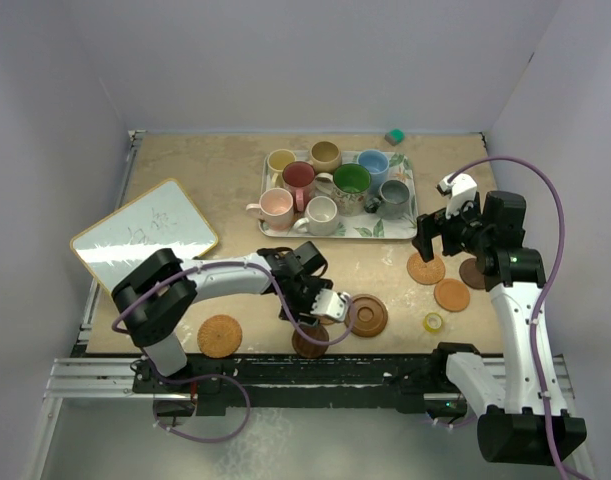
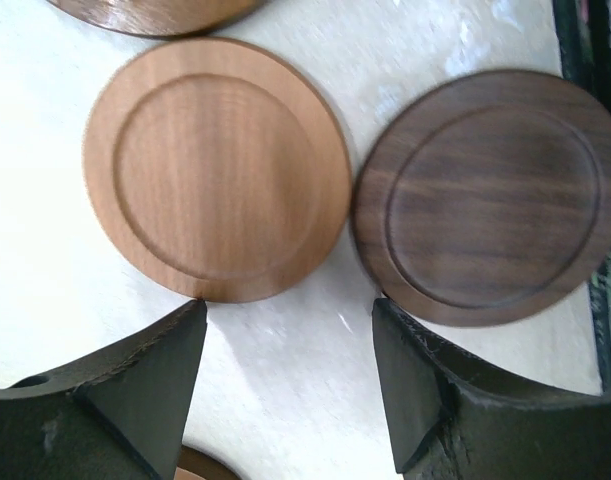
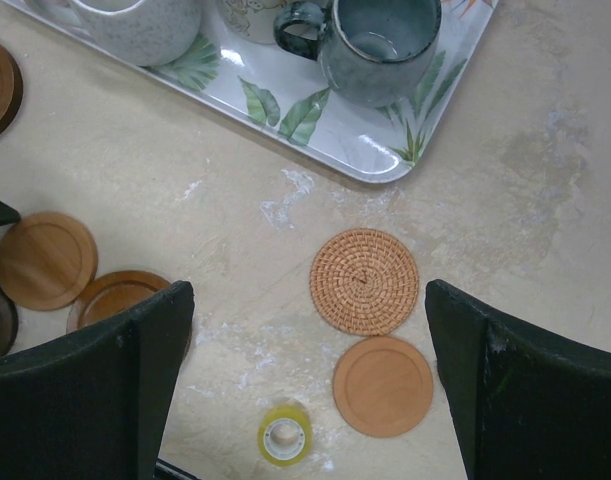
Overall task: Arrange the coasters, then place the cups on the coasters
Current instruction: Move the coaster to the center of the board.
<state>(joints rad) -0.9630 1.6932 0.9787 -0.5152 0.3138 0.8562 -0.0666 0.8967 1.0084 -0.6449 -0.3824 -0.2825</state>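
Note:
Several mugs (image 1: 325, 186) stand on the leaf-print tray (image 1: 408, 222) at the back. Coasters lie on the table in front of it: a woven one (image 1: 220, 336) at the near left, a dark one (image 1: 310, 342) and a ringed dark one (image 1: 367, 315) by my left gripper (image 1: 323, 318). In the left wrist view that gripper (image 2: 290, 330) hangs open over bare table, just short of a light wood coaster (image 2: 217, 168) and a dark brown coaster (image 2: 488, 195). My right gripper (image 3: 305, 300) is wide open above a woven coaster (image 3: 365, 281) and a light wood coaster (image 3: 383, 385), holding nothing.
A small yellow tape roll (image 3: 284, 436) lies near the front edge below the right gripper. A whiteboard (image 1: 145, 235) lies at the left and a small green block (image 1: 394, 136) at the back wall. A grey mug (image 3: 380, 45) stands at the tray's near corner.

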